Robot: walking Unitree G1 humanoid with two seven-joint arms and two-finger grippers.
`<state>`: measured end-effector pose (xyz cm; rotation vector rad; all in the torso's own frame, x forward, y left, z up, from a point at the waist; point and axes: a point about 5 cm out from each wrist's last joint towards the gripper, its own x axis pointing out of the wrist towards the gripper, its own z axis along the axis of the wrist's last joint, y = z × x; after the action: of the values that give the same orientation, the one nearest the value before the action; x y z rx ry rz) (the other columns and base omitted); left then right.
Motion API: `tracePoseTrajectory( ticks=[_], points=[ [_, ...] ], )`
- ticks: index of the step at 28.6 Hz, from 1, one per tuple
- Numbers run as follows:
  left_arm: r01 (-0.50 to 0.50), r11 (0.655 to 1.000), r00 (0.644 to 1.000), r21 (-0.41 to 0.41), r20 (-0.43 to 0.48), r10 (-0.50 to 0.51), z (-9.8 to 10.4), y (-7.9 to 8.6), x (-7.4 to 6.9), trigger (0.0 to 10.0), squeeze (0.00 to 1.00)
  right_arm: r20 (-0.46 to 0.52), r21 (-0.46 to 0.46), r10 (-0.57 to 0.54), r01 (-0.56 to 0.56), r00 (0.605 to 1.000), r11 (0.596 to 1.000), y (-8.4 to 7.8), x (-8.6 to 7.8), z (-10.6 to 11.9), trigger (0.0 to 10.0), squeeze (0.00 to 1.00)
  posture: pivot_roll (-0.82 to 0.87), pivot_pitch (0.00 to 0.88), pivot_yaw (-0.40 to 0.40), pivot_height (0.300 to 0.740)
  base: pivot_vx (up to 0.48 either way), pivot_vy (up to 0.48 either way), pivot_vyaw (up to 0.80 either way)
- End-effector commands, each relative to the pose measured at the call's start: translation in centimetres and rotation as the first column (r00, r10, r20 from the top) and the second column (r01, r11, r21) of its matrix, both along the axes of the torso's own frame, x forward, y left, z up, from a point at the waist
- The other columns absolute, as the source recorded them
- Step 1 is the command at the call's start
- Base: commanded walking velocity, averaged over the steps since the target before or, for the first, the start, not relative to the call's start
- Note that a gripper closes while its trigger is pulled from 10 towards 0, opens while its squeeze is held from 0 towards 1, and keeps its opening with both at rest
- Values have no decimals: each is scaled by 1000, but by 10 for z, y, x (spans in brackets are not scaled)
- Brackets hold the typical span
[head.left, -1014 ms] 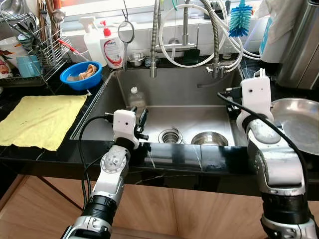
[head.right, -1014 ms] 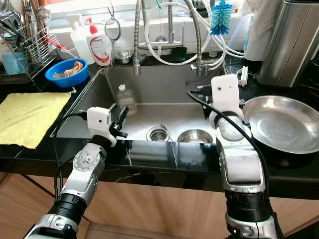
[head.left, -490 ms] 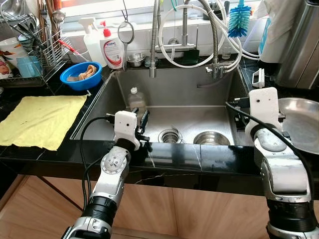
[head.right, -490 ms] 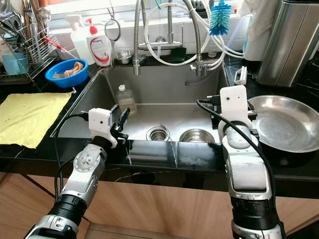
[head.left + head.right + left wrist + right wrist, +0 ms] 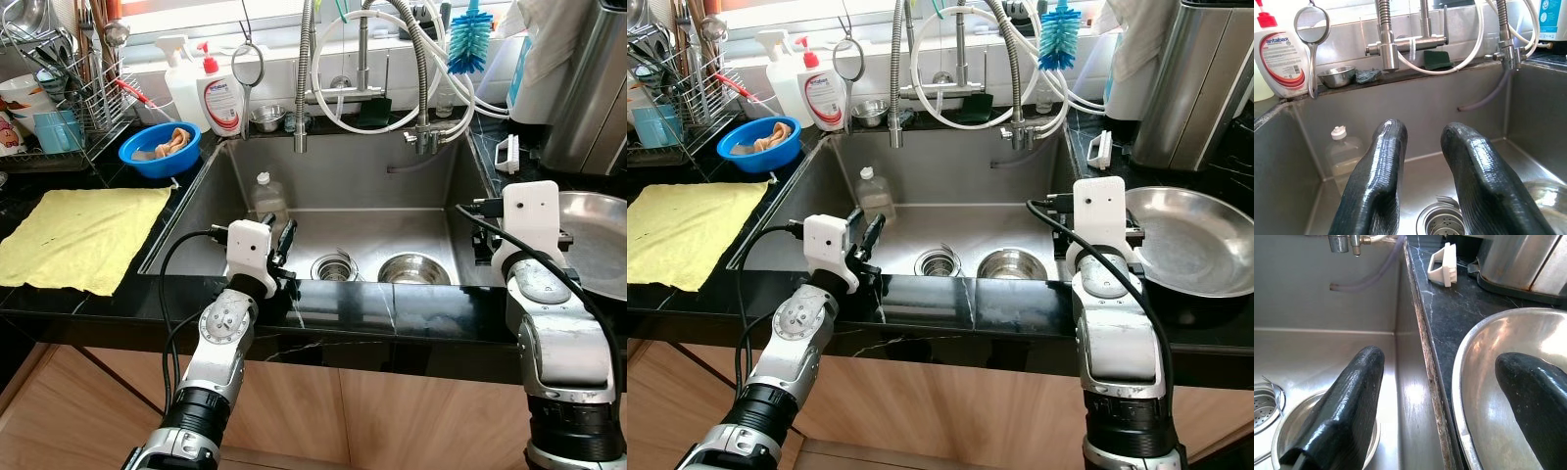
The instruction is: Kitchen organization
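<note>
The right gripper (image 5: 1449, 401) hovers with its two fingers spread wide and empty, straddling the sink's right edge: one finger is over the small steel bowl (image 5: 412, 269) in the basin, the other over the rim of the large steel pan (image 5: 1187, 240) on the black counter (image 5: 88, 299). Judged from this pose, the step in hand is the retreat from the white holder left on the counter, at about 2 o'clock from the drain. The next move calls for lowering the fingers so the pan's near rim sits between them, then closing; thin, slick metal could slip.

The left gripper (image 5: 1422, 161) waits at the sink's front lip, at about 9 to 10 o'clock from the drain strainer (image 5: 335, 266), fingers a little apart and holding nothing.

Counted:
- One steel bowl in the sink (image 5: 333, 186), at 3 o'clock from the strainer; one clear plastic bottle (image 5: 266, 199) at 10 o'clock.
- One small steel dish (image 5: 1336, 77) on the back ledge, at 12 o'clock.
- Two detergent bottles (image 5: 223, 96) beside one hanging strainer (image 5: 248, 63).
- One blue bowl (image 5: 159, 149) and one yellow cloth (image 5: 83, 233) to the left, at 9 to 10 o'clock.
- One blue bottle brush (image 5: 469, 39) at 1 o'clock.
- One white clip-like holder (image 5: 1442, 265) on the right counter.
</note>
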<state>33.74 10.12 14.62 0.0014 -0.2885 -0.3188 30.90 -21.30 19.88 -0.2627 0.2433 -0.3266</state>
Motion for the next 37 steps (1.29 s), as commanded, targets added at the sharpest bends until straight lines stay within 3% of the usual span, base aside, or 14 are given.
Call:
tracePoseTrajectory(
  ticks=[1, 4, 5, 6, 37],
  points=[
    [-3, 1000, 1000, 4, -22, 3, -3, 5, 0, 10000, 0, -21, 20, -1, 2, 1000, 1000, 2, 0, -4, 10000, 0, -259, 0, 122, 740, 0, 0, 0],
    [0, 1000, 1000, 7, -22, 0, -3, 5, 1, 10000, 0, -32, 33, -1, 2, 1000, 999, 3, -1, -8, 10000, 0, -256, 0, 121, 740, 0, 0, 0],
    [2, 1000, 1000, 8, -23, -2, -3, 5, 1, 10000, 0, -33, 38, 0, 2, 999, 999, 3, -1, -9, 7020, 0, -255, 0, 121, 740, 0, 0, 0],
    [6, 1000, 1000, 12, -24, -5, -3, 5, 1, 10000, 0, -34, 53, 2, -1, 999, 999, 4, 0, -10, 0, 0, -254, 0, 120, 740, 0, 0, 0],
    [61, 997, 998, 40, -27, -60, 0, 1, 4, 10000, 0, -24, 93, -22, 25, 999, 995, 4, 2, -10, 0, 0, -244, 0, 131, 740, 0, 0, 0]
  ],
)
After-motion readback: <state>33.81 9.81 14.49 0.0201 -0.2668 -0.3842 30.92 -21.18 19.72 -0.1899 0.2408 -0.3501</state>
